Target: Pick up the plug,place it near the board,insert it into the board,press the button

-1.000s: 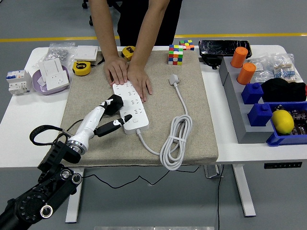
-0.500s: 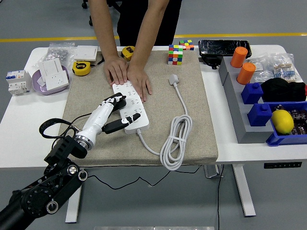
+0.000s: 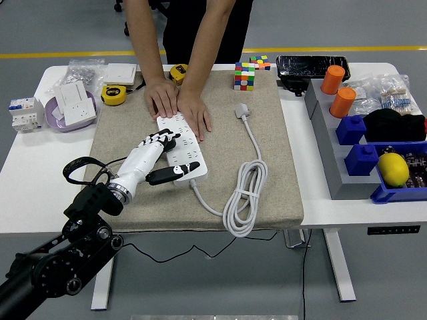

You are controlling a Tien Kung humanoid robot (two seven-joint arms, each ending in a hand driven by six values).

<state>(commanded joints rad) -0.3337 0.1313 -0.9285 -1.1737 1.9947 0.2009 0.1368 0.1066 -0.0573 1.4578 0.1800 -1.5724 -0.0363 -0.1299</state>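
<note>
Resting on the board [image 3: 181, 148], left hand [image 3: 152, 155] fingers spread, plug [image 3: 242, 110] well apart

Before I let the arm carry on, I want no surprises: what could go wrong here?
The left hand rests on the power strip just below a person's hands holding it down, so a forward push could hit them. The plug lies unplugged on the mat, so pressing the button now may skip insertion.
</note>
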